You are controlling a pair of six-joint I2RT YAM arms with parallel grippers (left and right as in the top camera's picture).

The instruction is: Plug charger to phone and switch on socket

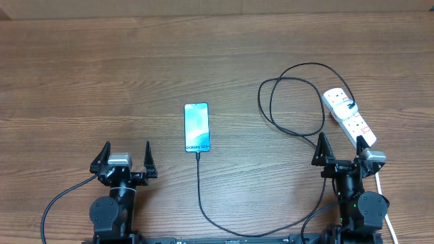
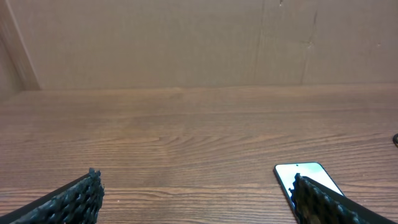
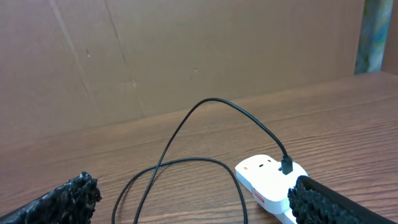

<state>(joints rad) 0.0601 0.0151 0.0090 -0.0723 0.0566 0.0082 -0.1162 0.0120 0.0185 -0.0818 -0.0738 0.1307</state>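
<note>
The phone (image 1: 196,127) lies flat mid-table, screen lit, "Galaxy S24" text at its near end. The black charger cable (image 1: 200,190) runs from the phone's near end toward the front edge, then loops (image 1: 291,108) up to the white socket strip (image 1: 348,116) at the right, where its plug sits in the middle socket (image 3: 286,165). My left gripper (image 1: 126,160) is open and empty, left of the phone; the phone's corner (image 2: 298,175) shows by its right finger. My right gripper (image 1: 342,154) is open and empty, just short of the strip's near end.
A brown cardboard wall (image 2: 186,43) stands behind the wooden table. The strip's white cord (image 1: 384,203) runs toward the front right by the right arm's base. Cable loops (image 3: 180,168) lie ahead of the right gripper.
</note>
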